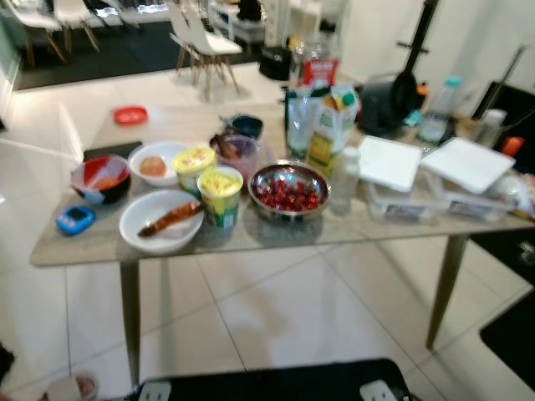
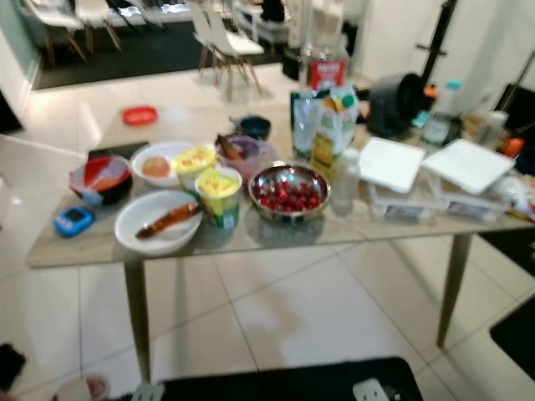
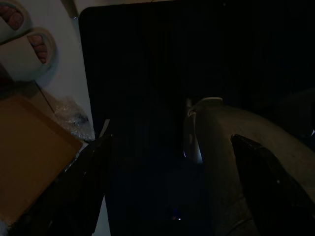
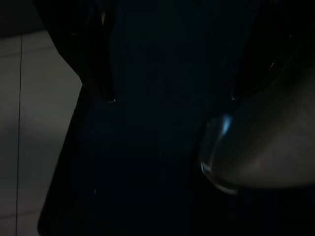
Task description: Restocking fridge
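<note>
The wooden table (image 1: 276, 238) in front of me holds food. A steel bowl of red fruit (image 1: 289, 192) sits mid-front, with two yellow-lidded cups (image 1: 221, 194) to its left. A white bowl with a sausage (image 1: 160, 221) lies at the front left. Behind stand a juice carton (image 1: 333, 125) and a water bottle (image 1: 298, 121). Two clear boxes with white lids (image 1: 390, 171) rest at the right. My left gripper (image 3: 171, 139) hangs low and open in the dark left wrist view. My right gripper (image 4: 171, 97) hangs likewise, open with nothing in it.
A covered red-and-black bowl (image 1: 101, 178), a blue timer (image 1: 75, 219) and a red lid (image 1: 130, 115) lie on the table's left. A black appliance (image 1: 389, 100) stands back right. White chairs (image 1: 205, 42) stand beyond. A person's slippered feet (image 3: 29, 49) and a cardboard box (image 3: 29, 152) are beside me.
</note>
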Available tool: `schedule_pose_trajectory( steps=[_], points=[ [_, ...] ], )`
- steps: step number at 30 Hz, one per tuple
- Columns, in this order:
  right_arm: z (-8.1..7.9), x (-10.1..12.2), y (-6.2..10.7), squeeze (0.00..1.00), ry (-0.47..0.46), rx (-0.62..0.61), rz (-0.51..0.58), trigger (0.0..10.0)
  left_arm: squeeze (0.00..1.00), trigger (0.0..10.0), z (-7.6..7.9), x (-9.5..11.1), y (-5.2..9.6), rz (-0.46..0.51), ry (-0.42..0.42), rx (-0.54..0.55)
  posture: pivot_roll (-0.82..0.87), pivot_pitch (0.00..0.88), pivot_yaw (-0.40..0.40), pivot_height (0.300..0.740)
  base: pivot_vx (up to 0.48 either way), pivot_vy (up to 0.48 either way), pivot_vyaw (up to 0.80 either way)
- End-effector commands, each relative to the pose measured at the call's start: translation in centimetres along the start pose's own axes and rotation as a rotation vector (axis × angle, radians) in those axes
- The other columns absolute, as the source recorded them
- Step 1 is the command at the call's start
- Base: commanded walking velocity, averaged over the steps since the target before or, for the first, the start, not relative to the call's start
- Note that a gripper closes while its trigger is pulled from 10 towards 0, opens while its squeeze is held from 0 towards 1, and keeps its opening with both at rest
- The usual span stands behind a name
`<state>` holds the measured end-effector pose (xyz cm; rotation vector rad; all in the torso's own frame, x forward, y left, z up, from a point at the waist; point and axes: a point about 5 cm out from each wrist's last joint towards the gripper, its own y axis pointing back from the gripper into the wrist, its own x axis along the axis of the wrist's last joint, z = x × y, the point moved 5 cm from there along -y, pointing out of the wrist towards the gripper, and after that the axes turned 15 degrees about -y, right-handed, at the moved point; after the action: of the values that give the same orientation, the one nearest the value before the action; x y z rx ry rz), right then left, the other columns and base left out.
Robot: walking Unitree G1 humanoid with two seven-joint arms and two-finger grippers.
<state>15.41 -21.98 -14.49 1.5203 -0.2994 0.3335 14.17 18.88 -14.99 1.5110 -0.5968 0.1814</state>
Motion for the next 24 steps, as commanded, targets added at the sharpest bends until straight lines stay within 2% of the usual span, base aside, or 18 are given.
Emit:
schedule_pose_trajectory(
  steps=[1, 6, 11, 15, 19, 20, 21, 24],
  points=[
    [0.1, -0.8, 0.1, 0.00, 0.008, -0.003, -0.019, 10.0, 0.00, 10.0, 0.0, -0.8, 0.1, -0.026, 0.000, 0.001, -0.04, 0.000, -0.008, 0.740, 0.000, 0.000, 0.00],
    [0.0, -0.7, 0.1, 0.00, 0.009, 0.000, -0.019, 10.0, 0.00, 10.0, -0.5, -0.6, 0.1, -0.025, -0.004, 0.033, -0.03, 0.000, -0.006, 0.740, 0.000, 0.000, 0.00],
    [-0.2, -0.7, 0.0, 0.00, 0.005, 0.005, -0.016, 10.0, 0.00, 10.0, -1.6, -1.6, 0.5, -0.049, 0.004, 0.082, -0.03, 0.000, -0.005, 0.740, 0.000, 0.000, 0.00],
    [-0.3, -0.7, 0.0, 0.00, 0.004, 0.007, -0.016, 10.0, 0.00, 10.0, -2.0, -1.7, 0.6, -0.050, 0.014, 0.098, -0.03, 0.000, -0.005, 0.740, 0.000, 0.000, 0.00],
    [-0.4, -0.7, 0.0, 0.00, 0.002, 0.010, -0.016, 10.0, 0.00, 10.0, -3.3, -2.0, 1.0, -0.051, 0.047, 0.150, -0.03, 0.000, -0.003, 0.740, 0.000, 0.000, 0.00],
    [-0.5, -0.7, 0.0, 0.00, 0.002, 0.010, -0.016, 10.0, 0.00, 10.0, -4.1, -2.2, 1.2, -0.054, 0.062, 0.173, -0.02, 0.000, -0.002, 0.740, 0.000, 0.000, 0.00],
    [-0.5, -0.7, 0.0, 0.00, 0.002, 0.010, -0.016, 10.0, 0.00, 10.0, -4.1, -2.2, 1.2, -0.054, 0.062, 0.173, -0.02, 0.000, -0.002, 0.740, 0.000, 0.000, 0.00],
    [-0.6, -0.7, 0.0, 0.00, 0.001, 0.012, -0.016, 10.0, 0.00, 10.0, -6.0, -3.0, 1.9, -0.064, 0.095, 0.235, -0.02, 0.000, 0.001, 0.740, 0.000, 0.000, 0.00]
  ],
)
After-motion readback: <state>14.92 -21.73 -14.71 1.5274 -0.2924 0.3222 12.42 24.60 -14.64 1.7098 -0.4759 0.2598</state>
